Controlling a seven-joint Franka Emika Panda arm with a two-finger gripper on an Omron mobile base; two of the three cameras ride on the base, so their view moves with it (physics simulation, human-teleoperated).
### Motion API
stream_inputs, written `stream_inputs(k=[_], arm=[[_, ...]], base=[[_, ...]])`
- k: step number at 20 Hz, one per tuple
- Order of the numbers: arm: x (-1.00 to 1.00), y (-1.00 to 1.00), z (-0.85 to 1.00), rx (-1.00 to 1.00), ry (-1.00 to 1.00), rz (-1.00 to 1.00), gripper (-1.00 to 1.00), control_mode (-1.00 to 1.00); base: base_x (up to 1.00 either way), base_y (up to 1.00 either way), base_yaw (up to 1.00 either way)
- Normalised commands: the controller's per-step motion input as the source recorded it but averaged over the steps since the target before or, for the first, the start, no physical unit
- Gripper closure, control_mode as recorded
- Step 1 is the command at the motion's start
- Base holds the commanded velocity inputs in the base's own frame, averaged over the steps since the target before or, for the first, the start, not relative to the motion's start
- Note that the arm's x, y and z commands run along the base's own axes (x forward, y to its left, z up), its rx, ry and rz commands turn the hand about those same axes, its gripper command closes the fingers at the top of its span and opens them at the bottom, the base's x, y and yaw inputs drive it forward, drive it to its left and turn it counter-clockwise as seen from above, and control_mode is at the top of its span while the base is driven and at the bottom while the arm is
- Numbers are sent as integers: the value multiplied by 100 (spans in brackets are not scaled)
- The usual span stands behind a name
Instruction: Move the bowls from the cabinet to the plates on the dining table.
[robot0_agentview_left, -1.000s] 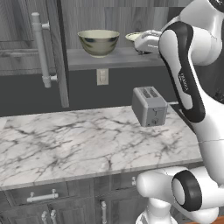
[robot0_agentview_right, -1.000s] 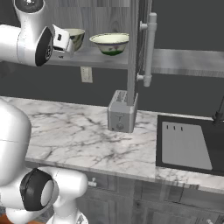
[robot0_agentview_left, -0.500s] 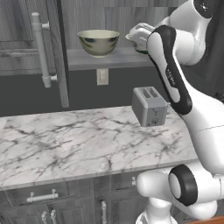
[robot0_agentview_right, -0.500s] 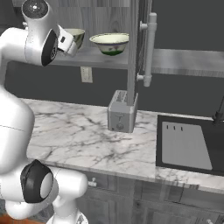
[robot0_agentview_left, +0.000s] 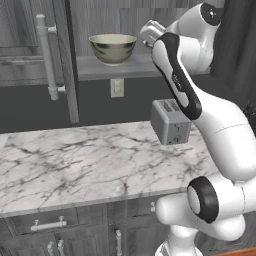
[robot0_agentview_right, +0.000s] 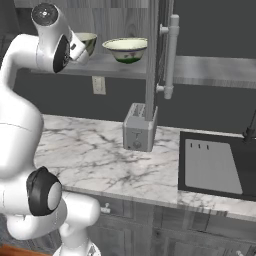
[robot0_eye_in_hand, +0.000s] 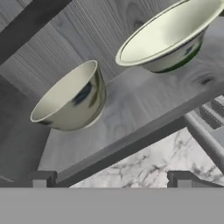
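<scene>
**Two bowls on the open cabinet shelf, fingers spread wide before them**

Two bowls sit upright on the grey wood-grain shelf (robot0_eye_in_hand: 144, 109) of the cabinet (robot0_agentview_left: 30, 60), rims up, well apart from each other; neither is round-sided enough to show a long axis, both being circular. The room is a dark kitchen: a white marble worktop (robot0_agentview_left: 75, 165) with grey veining runs below the shelf; dark drawer fronts (robot0_agentview_left: 50, 225) with short handles lie under it; a wall socket (robot0_agentview_left: 116, 87) sits on the dark back wall between shelf and worktop. A silver toaster (robot0_agentview_left: 171, 122) stands on the worktop, slots up; a dark sink (robot0_agentview_right: 212, 165) is set into the worktop to its right in the right base view. The cabinet door (robot0_agentview_right: 157, 60) stands open, its long silver bar handle (robot0_agentview_right: 171, 55) vertical.

The first bowl (robot0_agentview_left: 113, 48) is deeper, pale cream inside with an olive-grey sheen outside; the second bowl (robot0_agentview_right: 126, 50) is wider and shallower, cream inside with a flared rim and a dark green band low on its outside. In the hand view the camera is rolled, so shelf and bowls look tilted; the deeper one lies nearer the left, the shallow one at upper right.

The fingers (robot0_eye_in_hand: 112, 179) stand fully apart at the shelf's front edge, holding nothing and touching neither bowl; the white arm (robot0_agentview_left: 200, 115) reaches up to shelf height.
</scene>
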Motion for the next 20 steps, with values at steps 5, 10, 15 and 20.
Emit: stream_inputs(k=[5, 10, 15, 20], arm=[[61, 18, 4, 13, 0, -14, -100, -100], [56, 12, 2, 16, 3, -11, -100, -100], [56, 5, 0, 15, 11, -8, -100, -100], [50, 0, 0, 13, 14, -2, -100, -100]], base=[[0, 0, 0], [0, 0, 0], [0, 0, 0], [0, 0, 0]])
